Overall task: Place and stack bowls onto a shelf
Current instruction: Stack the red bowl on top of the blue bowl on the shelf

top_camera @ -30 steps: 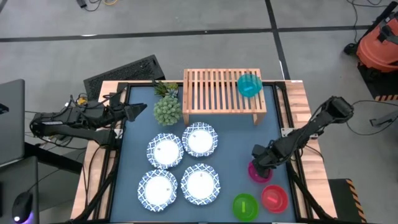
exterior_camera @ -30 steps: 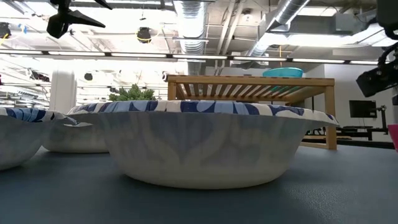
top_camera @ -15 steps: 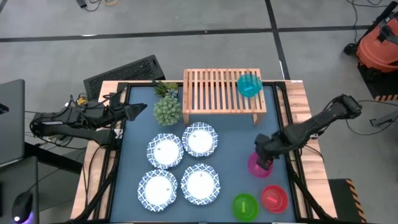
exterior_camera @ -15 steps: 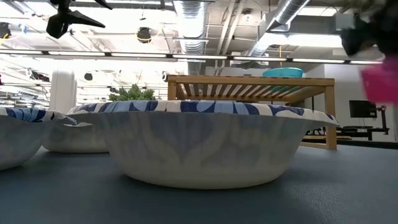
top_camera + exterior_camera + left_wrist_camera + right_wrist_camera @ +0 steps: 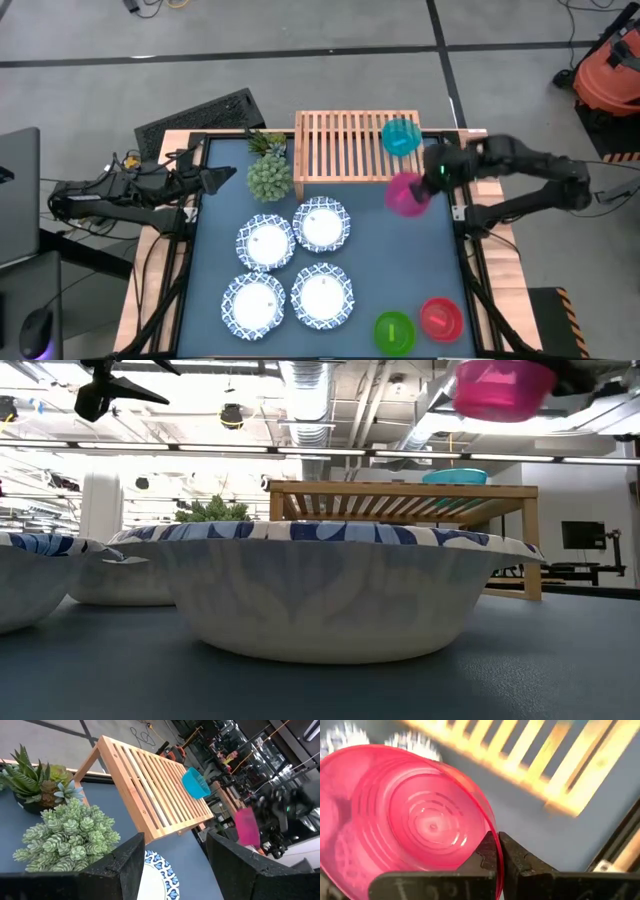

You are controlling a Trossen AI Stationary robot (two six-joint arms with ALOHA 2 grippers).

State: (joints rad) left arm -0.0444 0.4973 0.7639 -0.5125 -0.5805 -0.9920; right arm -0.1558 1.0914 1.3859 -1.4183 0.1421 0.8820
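- Magenta bowl point(image 5: 405, 193) is hanging in the air right of frame centre in the high view, just below the front right corner of the shelf point(image 5: 340, 145); my right gripper point(image 5: 436, 172) is carrying it by the rim.
- My right wrist view is showing what the overhead one cannot: my two dark fingers point(image 5: 512, 857) are pinched together on the bowl's thin wall, with the bowl's ringed inside facing the camera and the shelf slats blurred beyond.
- In the low view the magenta bowl point(image 5: 503, 387) is floating at the upper right, well above the shelf top point(image 5: 400, 500), with the teal bowl point(image 5: 455, 477) sitting on the slats beneath it.
- The overhead view is placing that teal bowl point(image 5: 401, 137) at the shelf's right end, and it alone is showing the red bowl point(image 5: 440, 318) and green bowl point(image 5: 394, 331) side by side at the lower right of the table.
- Four patterned bowls point(image 5: 294, 263) are lying in a square at lower centre; the low view is filling itself with the nearest one point(image 5: 325, 590).
- My left gripper point(image 5: 215, 179) is waiting at the table's left edge, its fingers point(image 5: 115, 870) spread apart in the left wrist view, which is looking past a spiky plant point(image 5: 67, 832) toward the shelf.
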